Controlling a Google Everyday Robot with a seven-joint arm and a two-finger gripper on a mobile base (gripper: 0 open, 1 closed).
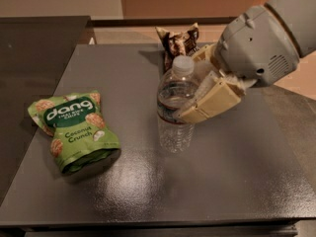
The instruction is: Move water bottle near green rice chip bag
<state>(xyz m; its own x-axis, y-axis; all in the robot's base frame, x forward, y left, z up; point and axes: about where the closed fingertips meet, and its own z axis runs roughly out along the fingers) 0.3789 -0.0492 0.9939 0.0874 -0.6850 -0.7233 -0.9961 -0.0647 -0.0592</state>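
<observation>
The water bottle is clear and ribbed with a white cap. It is held upright above the middle of the dark grey table. My gripper comes in from the right and is shut on the bottle's middle, its cream fingers hiding the label band. The green rice chip bag lies flat at the table's left, a hand's width left of the bottle.
A brown and cream snack bag lies at the table's far edge, just behind the bottle and partly hidden by it. My grey arm housing hangs over the table's right side. The table's left edge runs close beside the green bag.
</observation>
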